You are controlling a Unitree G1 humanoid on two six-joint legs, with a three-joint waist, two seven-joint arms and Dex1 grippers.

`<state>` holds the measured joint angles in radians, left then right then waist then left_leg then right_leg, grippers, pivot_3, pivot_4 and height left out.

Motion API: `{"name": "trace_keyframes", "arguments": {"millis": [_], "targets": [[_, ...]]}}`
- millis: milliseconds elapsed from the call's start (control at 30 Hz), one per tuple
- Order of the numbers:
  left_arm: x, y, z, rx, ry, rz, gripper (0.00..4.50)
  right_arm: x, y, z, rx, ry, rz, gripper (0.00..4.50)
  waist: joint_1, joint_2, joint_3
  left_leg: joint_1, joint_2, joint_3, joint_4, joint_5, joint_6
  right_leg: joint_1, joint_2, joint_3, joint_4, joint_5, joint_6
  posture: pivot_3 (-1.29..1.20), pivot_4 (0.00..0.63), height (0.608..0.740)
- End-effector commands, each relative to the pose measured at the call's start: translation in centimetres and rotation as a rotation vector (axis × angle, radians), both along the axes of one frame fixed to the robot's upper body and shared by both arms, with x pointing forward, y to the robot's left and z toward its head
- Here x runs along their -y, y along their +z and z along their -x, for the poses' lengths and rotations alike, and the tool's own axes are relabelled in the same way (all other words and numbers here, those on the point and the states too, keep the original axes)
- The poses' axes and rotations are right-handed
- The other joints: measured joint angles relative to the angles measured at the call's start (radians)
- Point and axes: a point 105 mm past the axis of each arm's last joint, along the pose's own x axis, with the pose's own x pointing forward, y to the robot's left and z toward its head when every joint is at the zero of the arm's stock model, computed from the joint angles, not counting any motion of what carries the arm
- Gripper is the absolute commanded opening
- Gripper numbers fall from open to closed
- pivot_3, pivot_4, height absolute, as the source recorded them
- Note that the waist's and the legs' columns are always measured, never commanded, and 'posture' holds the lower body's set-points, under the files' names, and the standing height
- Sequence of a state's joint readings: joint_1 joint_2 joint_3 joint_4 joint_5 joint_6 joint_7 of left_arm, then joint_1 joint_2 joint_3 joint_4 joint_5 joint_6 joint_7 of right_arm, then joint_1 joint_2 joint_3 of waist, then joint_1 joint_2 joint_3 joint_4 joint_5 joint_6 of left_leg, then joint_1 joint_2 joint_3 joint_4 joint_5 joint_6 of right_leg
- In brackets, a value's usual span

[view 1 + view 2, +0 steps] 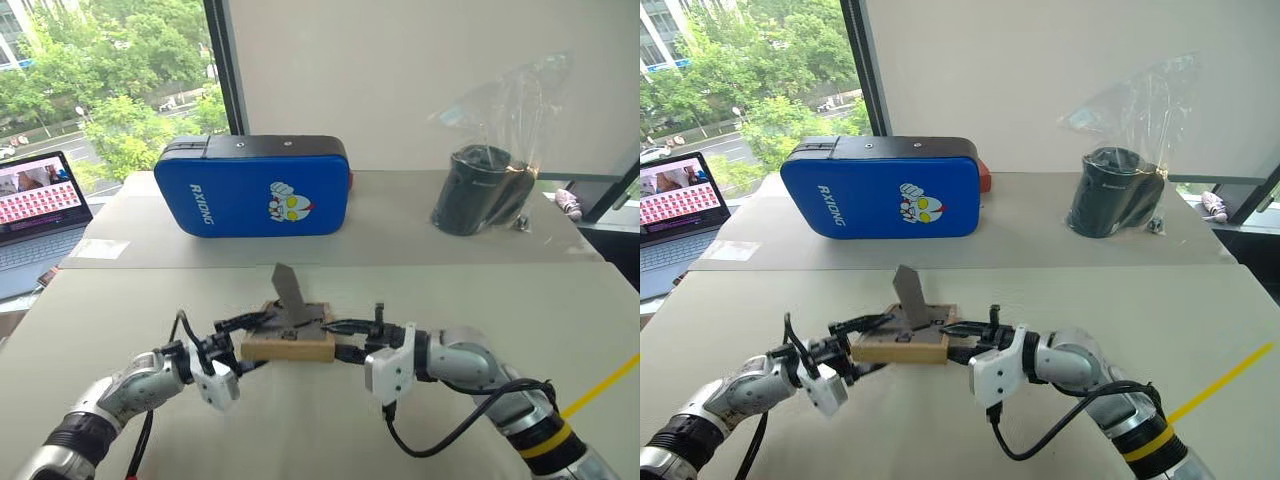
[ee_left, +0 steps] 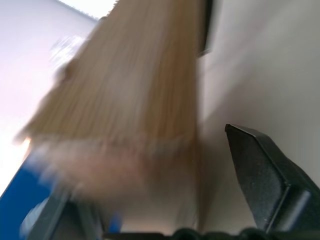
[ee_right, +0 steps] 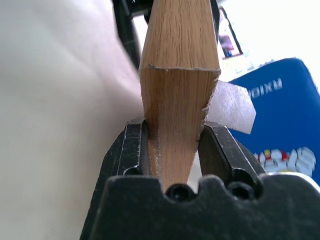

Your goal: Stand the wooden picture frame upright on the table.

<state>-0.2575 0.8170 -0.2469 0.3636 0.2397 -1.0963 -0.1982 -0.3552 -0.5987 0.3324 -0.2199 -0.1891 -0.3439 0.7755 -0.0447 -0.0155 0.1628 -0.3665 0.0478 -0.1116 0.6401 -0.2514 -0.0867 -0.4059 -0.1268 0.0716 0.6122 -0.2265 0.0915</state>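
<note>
The wooden picture frame (image 1: pixel 288 346) lies flat and back-up, low over the near middle of the table (image 1: pixel 480 290). Its grey stand flap (image 1: pixel 292 292) sticks up. I cannot tell whether the frame touches the tabletop. My right gripper (image 1: pixel 340 339) is shut on the frame's right end. In the right wrist view both fingers (image 3: pixel 132 150) clamp the light wood (image 3: pixel 177 95). My left gripper (image 1: pixel 258 340) stands open around the frame's left end. In the left wrist view one finger (image 2: pixel 260 180) stands apart from the wood (image 2: pixel 135 85).
A blue padded case (image 1: pixel 250 187) stands on the far table behind the frame. A black cylinder in a clear bag (image 1: pixel 480 190) sits at the back right. An open laptop (image 1: pixel 35 205) is at the far left. A yellow stripe (image 1: pixel 600 385) crosses the right edge.
</note>
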Motion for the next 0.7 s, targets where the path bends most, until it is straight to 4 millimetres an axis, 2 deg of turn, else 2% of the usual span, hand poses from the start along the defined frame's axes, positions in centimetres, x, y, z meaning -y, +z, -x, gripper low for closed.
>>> {"name": "trace_keyframes", "arguments": {"millis": [33,100,133,167,200,267,400,433,567,700], "targets": [[-2.3,2.2,-0.3,-0.025,0.176,0.137,3.30,2.3,5.4,-2.1,-0.182,-0.116,-0.181,1.20,-0.005,0.000,0.001,0.000,0.000,0.000,0.000,0.000,0.000,0.000,0.000,0.000,0.001,0.000,0.000,0.00,0.150,0.740],[-1.9,1.4,0.9,-0.074,0.184,0.144,3.30,3.6,7.0,-3.4,-0.398,-0.170,-0.296,1.20,-0.002,0.000,0.001,0.000,0.000,0.000,0.000,0.000,0.000,0.000,0.000,0.000,0.001,0.000,0.000,0.00,0.150,0.740],[-1.7,1.1,1.4,-0.090,0.183,0.143,3.30,4.0,7.6,-3.8,-0.461,-0.186,-0.331,1.20,-0.002,0.000,0.001,0.001,0.000,0.000,0.000,0.000,0.000,0.000,0.000,0.000,0.001,0.000,0.000,0.00,0.150,0.740],[-1.4,0.7,1.9,-0.108,0.178,0.140,3.30,4.4,7.7,-4.1,-0.598,-0.208,-0.367,1.20,0.000,0.001,0.001,0.000,0.000,0.000,0.000,0.000,0.000,0.000,0.000,0.000,0.001,0.000,-0.001,0.00,0.150,0.740],[-1.1,0.6,2.3,-0.121,0.178,0.147,3.30,4.8,8.4,-4.3,-0.635,-0.206,-0.384,1.20,0.002,0.001,0.001,0.000,0.000,0.000,0.000,0.000,0.000,0.000,0.000,0.000,0.001,0.000,-0.001,0.00,0.150,0.740],[-0.6,0.6,2.7,-0.129,0.179,0.153,3.30,5.5,8.4,-4.6,-0.843,-0.235,-0.404,1.20,0.007,0.001,0.001,0.000,0.000,0.000,0.000,0.000,0.000,0.000,0.000,0.000,0.001,0.000,-0.001,0.00,0.150,0.740],[-0.2,0.7,2.8,-0.134,0.189,0.162,3.30,6.3,8.3,-4.4,-1.043,-0.220,-0.369,1.20,0.018,0.001,0.002,0.000,0.000,0.000,0.000,0.000,0.001,0.000,0.000,-0.001,0.000,0.000,-0.001,0.00,0.150,0.740],[-0.1,0.7,2.8,-0.136,0.190,0.163,3.30,6.3,8.1,-4.4,-1.115,-0.222,-0.364,1.20,0.019,0.001,0.002,-0.001,0.000,0.000,0.000,0.000,0.001,0.000,0.000,-0.001,0.000,0.000,-0.001,0.00,0.150,0.740],[0.4,0.7,2.9,-0.145,0.186,0.172,3.30,6.8,5.6,-5.3,-1.181,-0.304,-0.291,1.20,0.016,0.001,0.002,-0.001,0.000,0.000,0.000,-0.001,0.002,-0.002,0.000,0.000,0.000,0.000,-0.001,0.00,0.150,0.740],[0.5,0.7,3.0,-0.149,0.183,0.168,3.30,6.7,3.7,-5.4,-1.212,-0.311,-0.255,1.20,0.005,0.001,0.002,-0.001,0.000,0.000,0.000,-0.001,0.002,-0.002,0.000,0.000,0.000,0.000,-0.001,0.00,0.150,0.740]]}}
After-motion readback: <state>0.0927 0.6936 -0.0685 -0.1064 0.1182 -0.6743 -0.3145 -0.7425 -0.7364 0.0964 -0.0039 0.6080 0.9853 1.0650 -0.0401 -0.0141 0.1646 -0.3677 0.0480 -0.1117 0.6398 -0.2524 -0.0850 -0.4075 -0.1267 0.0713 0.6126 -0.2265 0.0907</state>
